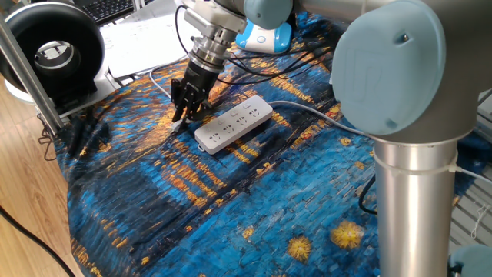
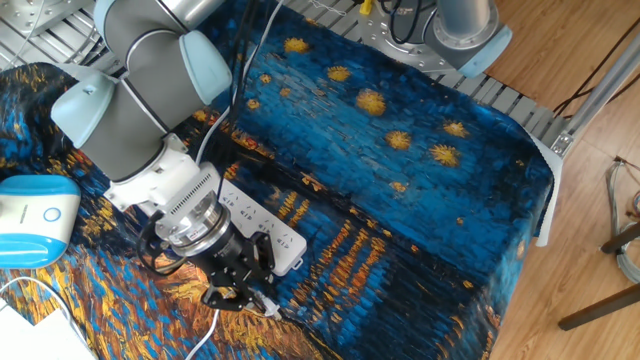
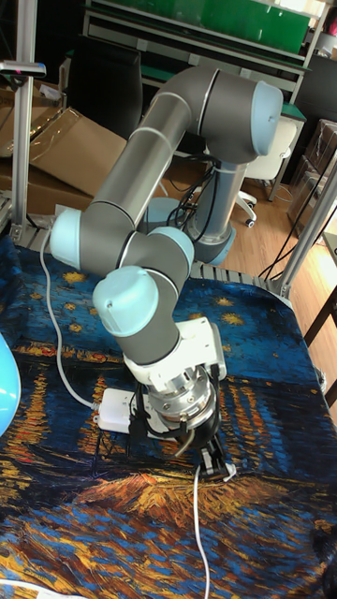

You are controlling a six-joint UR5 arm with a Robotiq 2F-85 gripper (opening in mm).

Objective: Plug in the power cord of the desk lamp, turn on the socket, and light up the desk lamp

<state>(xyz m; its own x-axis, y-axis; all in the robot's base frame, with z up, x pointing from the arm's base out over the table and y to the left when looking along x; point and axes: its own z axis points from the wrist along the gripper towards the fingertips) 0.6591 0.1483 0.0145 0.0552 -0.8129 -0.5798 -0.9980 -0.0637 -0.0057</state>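
The black two-finger hand (image 1: 183,109) hangs low over the counter (image 1: 231,208), which is draped in a blue and orange painted-pattern cloth, in the upper left of one fixed view. Its fingers are drawn narrow around the small white plug (image 2: 262,306) of the thin white power cord (image 3: 198,524), which trails off toward the bottom of the tall fixed view. How firmly the plug is pinched cannot be told.

The white oblong socket strip with its row of outlets (image 1: 233,122) lies flat just right of the hand, near it but apart; in the other fixed view it (image 2: 262,232) sits just above the hand (image 2: 238,297). The desk lamp's rounded light-blue base (image 1: 264,35) rests at the top centre of one fixed view, well apart from the strip.
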